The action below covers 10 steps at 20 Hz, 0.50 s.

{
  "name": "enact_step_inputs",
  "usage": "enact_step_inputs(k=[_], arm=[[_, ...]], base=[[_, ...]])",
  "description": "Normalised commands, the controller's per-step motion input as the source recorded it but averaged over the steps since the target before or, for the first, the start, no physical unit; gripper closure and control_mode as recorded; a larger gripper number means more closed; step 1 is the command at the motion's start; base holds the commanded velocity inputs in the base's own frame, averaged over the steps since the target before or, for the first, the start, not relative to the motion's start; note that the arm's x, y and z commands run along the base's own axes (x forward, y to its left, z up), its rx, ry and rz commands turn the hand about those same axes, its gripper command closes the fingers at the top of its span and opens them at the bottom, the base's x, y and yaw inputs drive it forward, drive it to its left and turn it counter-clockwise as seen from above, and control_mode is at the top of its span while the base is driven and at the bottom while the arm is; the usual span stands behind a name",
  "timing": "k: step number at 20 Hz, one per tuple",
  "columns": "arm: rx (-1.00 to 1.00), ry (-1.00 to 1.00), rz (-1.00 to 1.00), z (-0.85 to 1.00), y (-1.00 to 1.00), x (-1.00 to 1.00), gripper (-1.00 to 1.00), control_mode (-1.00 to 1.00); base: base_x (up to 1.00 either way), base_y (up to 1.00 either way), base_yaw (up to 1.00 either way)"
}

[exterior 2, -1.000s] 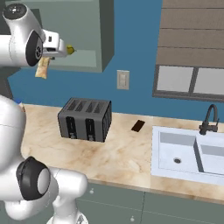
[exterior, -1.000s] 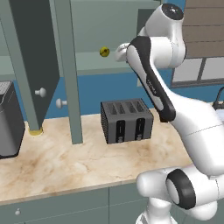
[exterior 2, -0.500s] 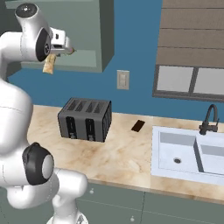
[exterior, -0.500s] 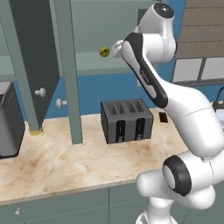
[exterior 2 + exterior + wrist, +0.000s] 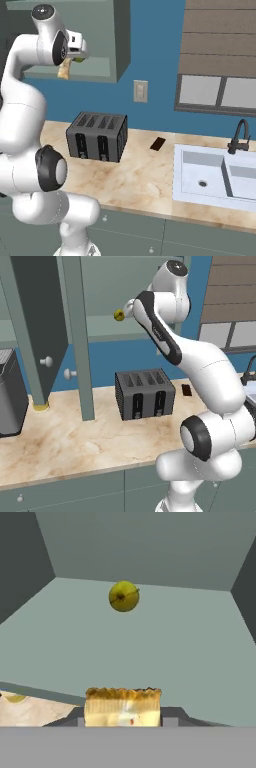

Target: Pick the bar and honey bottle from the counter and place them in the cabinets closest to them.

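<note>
A: While the arm reaches high at the upper centre of the left base view, where is the bar?
B: In the gripper (image 5: 70, 62), clenched on the bar (image 5: 63, 70), upper left of the right base view. The golden-tan wrapper hangs below the hand, in front of the open cabinet (image 5: 107, 45).

A: And from the hand camera?
B: The bar (image 5: 123, 707) sits at the bottom centre of that frame, its crimped edge uppermost. Beyond it lies the cabinet's pale floor (image 5: 175, 652), with a small yellow ball (image 5: 124, 596) resting toward the back, upper centre.

A: Does the ball show elsewhere?
B: Yes, at the upper centre of the left base view, the ball (image 5: 119, 315) sits on the cabinet shelf just left of the arm's wrist.

A: What is on the counter?
B: A dark toaster (image 5: 145, 394) stands mid-frame on the counter (image 5: 65, 446) in the left base view. In the right base view, a small dark flat item (image 5: 158, 143) lies between the toaster (image 5: 97, 136) and the sink (image 5: 215, 177), right of centre. A grey appliance (image 5: 10, 393) occupies the left edge of the left base view.

A: The cabinet doors?
B: Two doors stand swung open, upper left of the left base view, white knobs showing.
</note>
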Motion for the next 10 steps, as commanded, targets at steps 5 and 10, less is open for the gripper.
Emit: enact_step_inputs(k=[5,10], arm=[[0.00,-0.01,0.00,0.00,0.00,0.49,1.00,-1.00],[0.00,-0.02,0.00,0.00,0.00,0.54,1.00,-1.00]], base=[[0.00,0.00,0.00],[0.00,0.00,0.00]])
